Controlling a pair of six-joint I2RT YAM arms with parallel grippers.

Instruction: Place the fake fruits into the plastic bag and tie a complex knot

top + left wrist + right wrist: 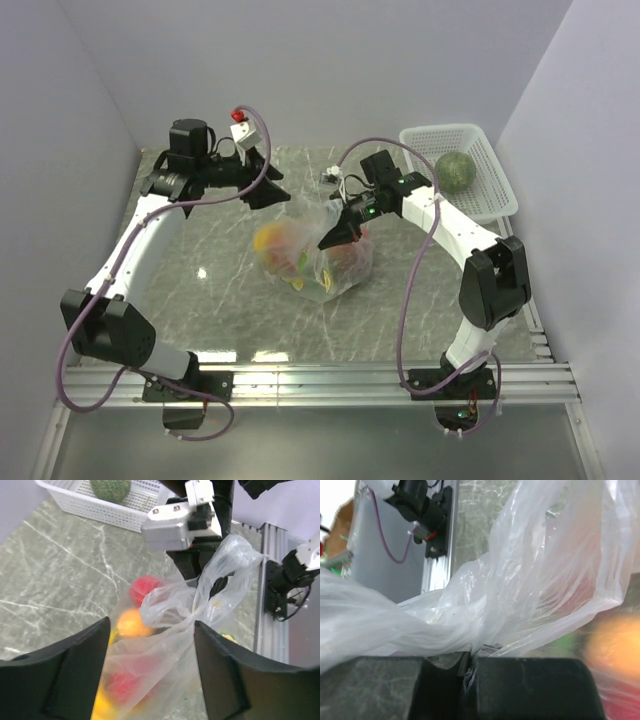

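The transparent plastic bag [315, 252] lies mid-table with red, orange and yellow fake fruits [280, 245] inside. In the left wrist view the bag [165, 645] shows a red ball [144, 588] and an orange-yellow piece [129, 624] through the film. My right gripper [338, 236] is shut on a twisted part of the bag's top [470, 630]. My left gripper [268, 188] is open, above the bag's far left side, its fingers [80, 670] clear of the film. The green melon [456, 171] sits in the white basket, not in the bag.
A white lattice basket [492, 190] stands at the back right against the wall, also in the left wrist view [85, 505]. Grey walls close in the table on the left, back and right. An aluminium rail [320, 380] runs along the near edge.
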